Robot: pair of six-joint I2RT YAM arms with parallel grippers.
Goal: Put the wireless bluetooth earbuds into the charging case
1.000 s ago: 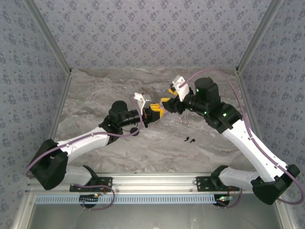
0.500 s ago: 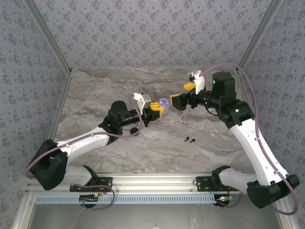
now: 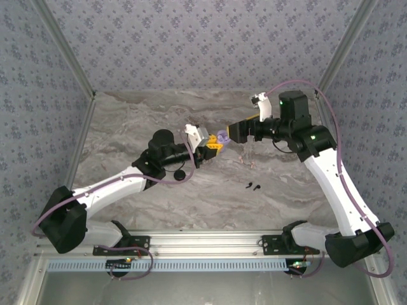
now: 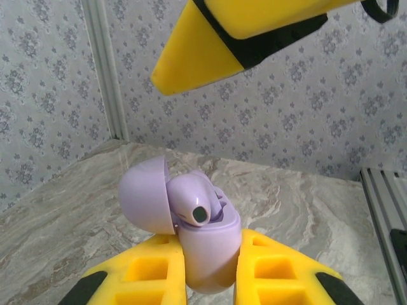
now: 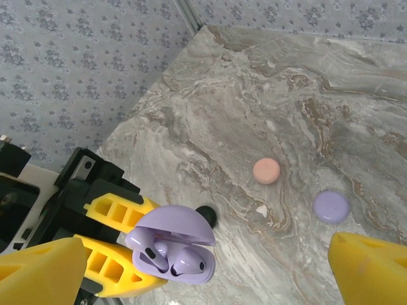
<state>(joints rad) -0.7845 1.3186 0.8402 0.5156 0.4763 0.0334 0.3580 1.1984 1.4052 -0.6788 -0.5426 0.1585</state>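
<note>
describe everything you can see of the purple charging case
The charging case is a small, rounded, pale purple shell that looks like smooth glossy plastic. Its hinged lid stands open, and two matching purple earbuds sit in its wells. It is held off the table, base pinched between the yellow fingers of the left end effector. Nothing else touches it.

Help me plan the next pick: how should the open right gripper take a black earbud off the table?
Probably from straight above: the black earbuds lie flat on the marble table, too low for a side approach. The right gripper should pinch one across its stubby body.
</note>
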